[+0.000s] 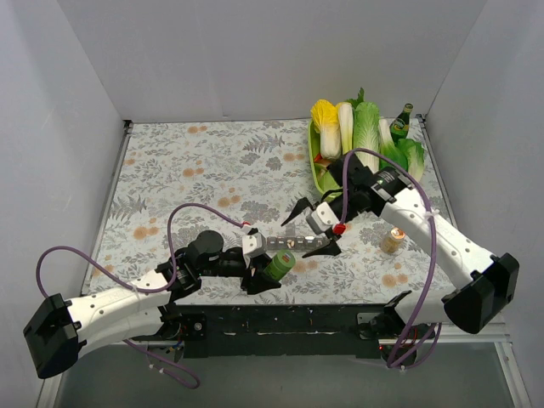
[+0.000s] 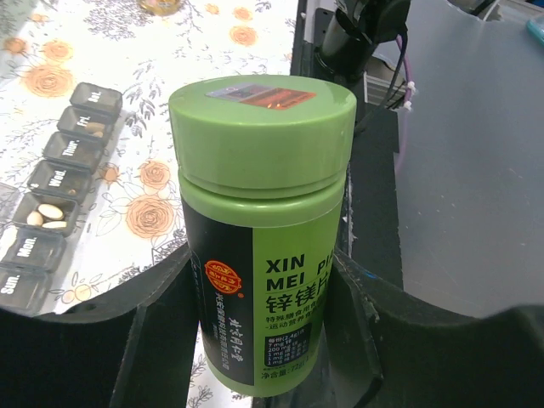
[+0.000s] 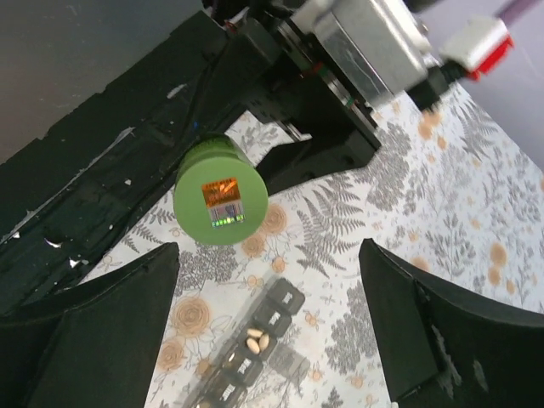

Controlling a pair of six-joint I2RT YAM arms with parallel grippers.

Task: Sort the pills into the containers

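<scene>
Green plastic, item one, nearest your bases: a cylindrical pill bottle (image 1: 279, 264) with a smooth lime screw cap, a foil sticker on top and a black-and-green printed label. Your left hand (image 2: 262, 280) is clenched round its lower body and holds it tilted at the near edge of the surface. I judge this steadies it so the other arm can turn off the cap, which is on.

Item two, just beyond: the containers (image 1: 287, 243), a narrow strip of smoky translucent square compartments in a row, each lid lettered with a day. It lies flat on the surface (image 1: 187, 170), a cloth printed with grey ferns and orange blossoms. A few pale oval pills (image 2: 47, 214) show in one compartment, and most of the others look empty.

Item three: your right hand (image 1: 308, 231), black fingers spread wide and grasping nothing, hangs over the strip and faces the bottle cap. It is probably placed to reach either.

Item four, beside the right forearm: a small amber jar (image 1: 393, 240) with a gold lid, upright.

Item five, far right corner: a green tray (image 1: 316, 174) of glossy pale cabbages (image 1: 367, 127), with a dark green glass bottle (image 1: 401, 123) beside them.
</scene>
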